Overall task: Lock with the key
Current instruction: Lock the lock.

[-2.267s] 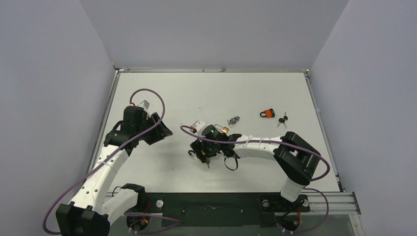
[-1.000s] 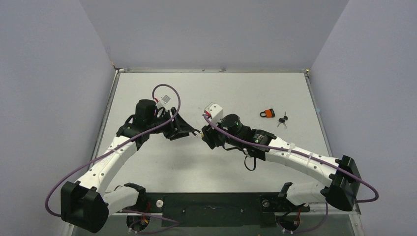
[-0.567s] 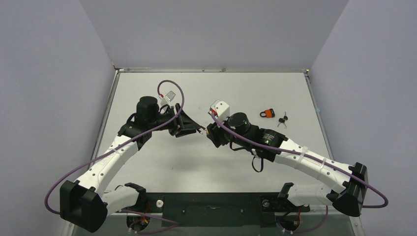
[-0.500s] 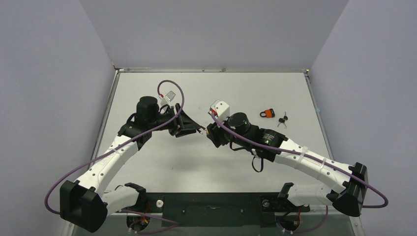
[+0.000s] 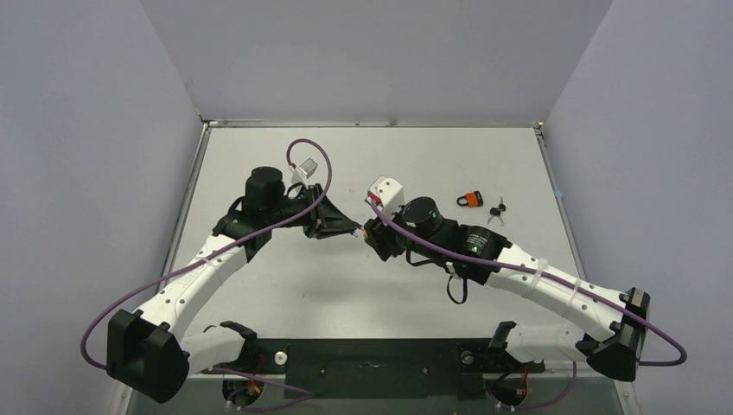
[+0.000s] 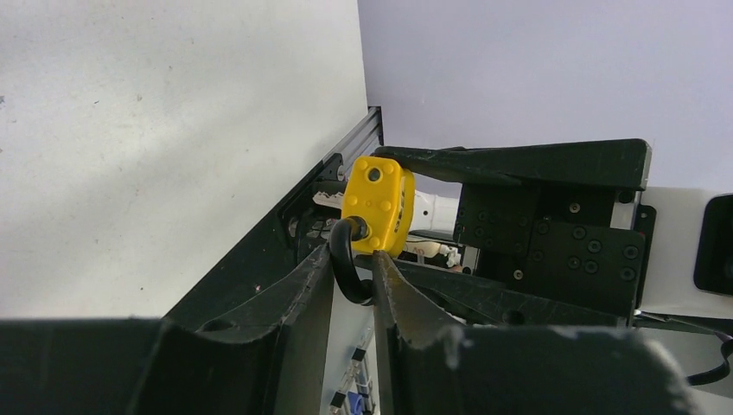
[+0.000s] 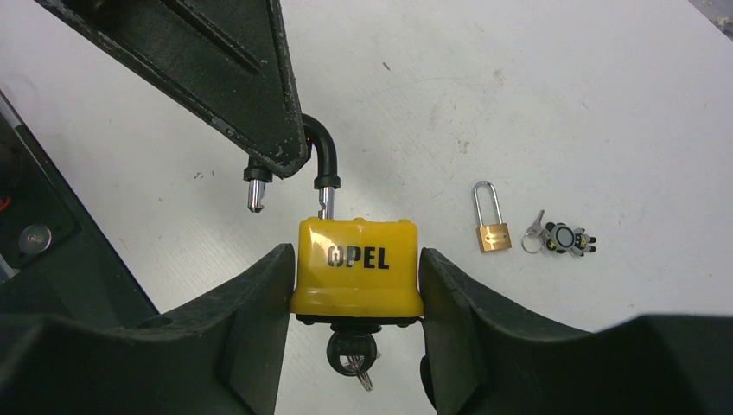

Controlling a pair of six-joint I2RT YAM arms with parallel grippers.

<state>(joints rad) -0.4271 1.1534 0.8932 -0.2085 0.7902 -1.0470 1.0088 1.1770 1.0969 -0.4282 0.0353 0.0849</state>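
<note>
I see yellow OPEL padlock, shackle popped open, key in base. R gripper clamps padlock; L gripper pinches shackle.

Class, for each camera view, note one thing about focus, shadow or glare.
Top external: even light, only soft arm shadows on the white table. Left wrist: the left hand's near fingers blur; the yellow padlock is sharper. Right wrist: the padlock's OPEL lettering is crisp, no glare.

Key half hidden, shackle bend behind left fingers
</note>
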